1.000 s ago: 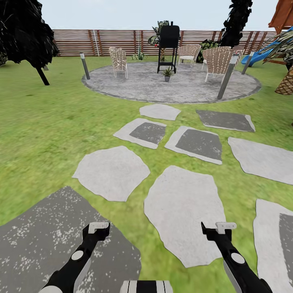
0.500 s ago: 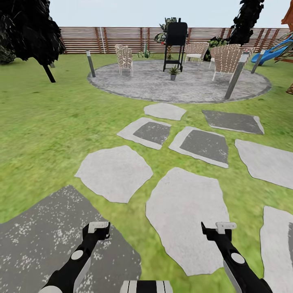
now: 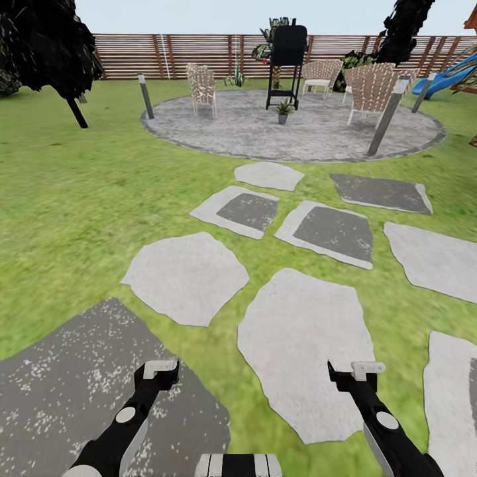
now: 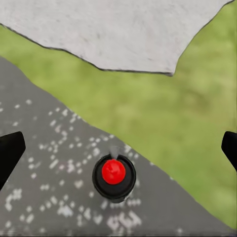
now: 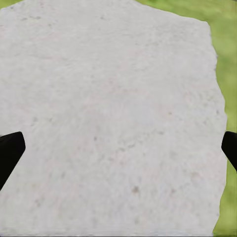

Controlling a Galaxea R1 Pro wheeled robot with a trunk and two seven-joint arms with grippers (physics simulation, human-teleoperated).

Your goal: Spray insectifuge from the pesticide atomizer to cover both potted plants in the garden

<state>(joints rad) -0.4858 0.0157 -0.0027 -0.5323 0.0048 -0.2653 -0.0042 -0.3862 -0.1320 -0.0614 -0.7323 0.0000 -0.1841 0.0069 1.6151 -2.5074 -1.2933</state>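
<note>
Both grippers hung open over the stepping stones. Under the left gripper [image 4: 118, 153], the spray bottle [image 4: 114, 177] stood upright on a dark speckled stone [image 4: 44, 173], red top up. The right gripper [image 5: 118, 153] hovered above a pale stone [image 5: 108, 113]. One potted plant [image 3: 283, 111] sat on the far patio [image 3: 232, 129].

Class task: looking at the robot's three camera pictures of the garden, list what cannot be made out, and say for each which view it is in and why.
- Pesticide atomizer: left wrist view, seen from straight above; label and body hidden beneath its red top.
- Potted plant: head view, too small and far for leaf detail.
- Blue slide: head view, cut off by the picture's edge.
- Left gripper and right gripper: wrist views, all but the fingertips cut off by the edges.
</note>
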